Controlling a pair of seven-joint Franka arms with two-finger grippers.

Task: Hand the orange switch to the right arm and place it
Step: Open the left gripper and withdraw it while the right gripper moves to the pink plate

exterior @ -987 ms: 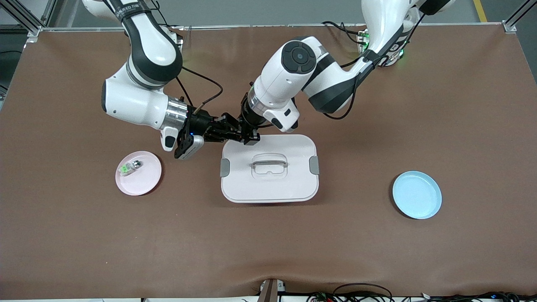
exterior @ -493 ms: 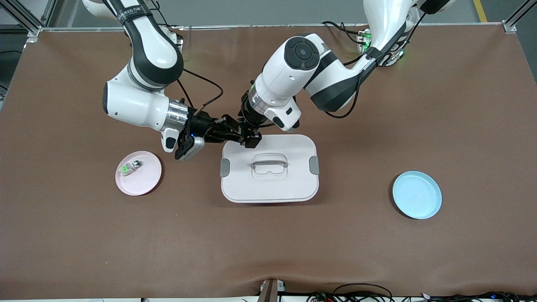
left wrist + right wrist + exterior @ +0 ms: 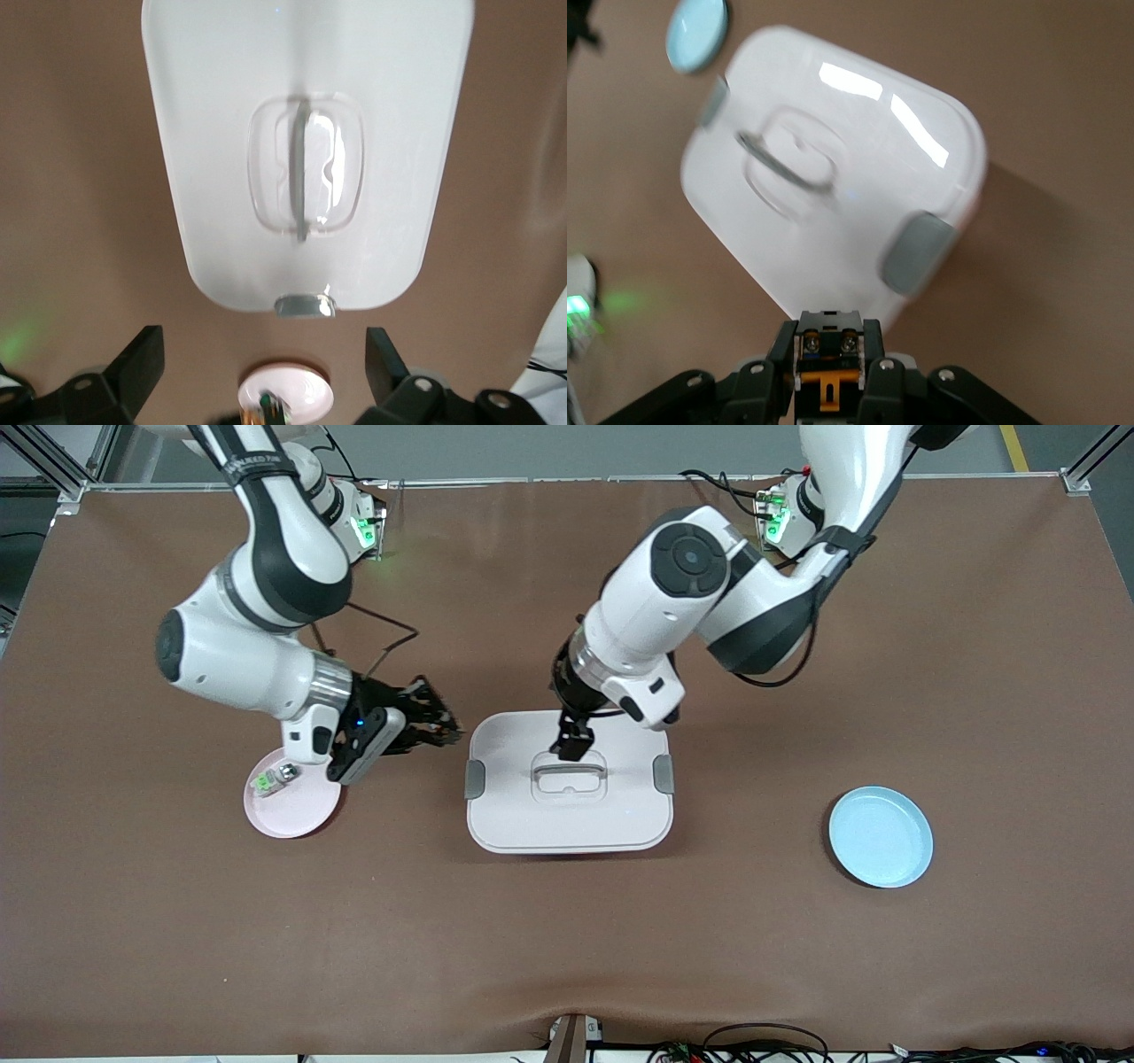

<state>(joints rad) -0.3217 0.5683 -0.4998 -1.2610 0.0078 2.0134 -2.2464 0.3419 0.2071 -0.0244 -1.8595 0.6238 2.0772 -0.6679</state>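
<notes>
The orange switch (image 3: 827, 365), a tiny black block with an orange face, is clamped between my right gripper's fingers. My right gripper (image 3: 446, 730) (image 3: 828, 332) is shut on it and is over the bare table between the pink plate (image 3: 306, 810) and the white lidded box (image 3: 567, 819). My left gripper (image 3: 574, 746) (image 3: 266, 354) is open and empty, pointing down over the box lid near its handle (image 3: 568, 767). In the front view the switch itself is hidden by the right gripper's fingers.
The pink plate holds a small clear-and-silver piece with a green top (image 3: 273, 778). A light blue plate (image 3: 881, 836) lies toward the left arm's end of the table. The white box (image 3: 221, 133) and pink plate (image 3: 306, 396) show in the left wrist view.
The two grippers, which met at the box's corner, have parted. The right gripper has moved toward the pink plate with the switch. The left gripper has let go and moved over the lid.
</notes>
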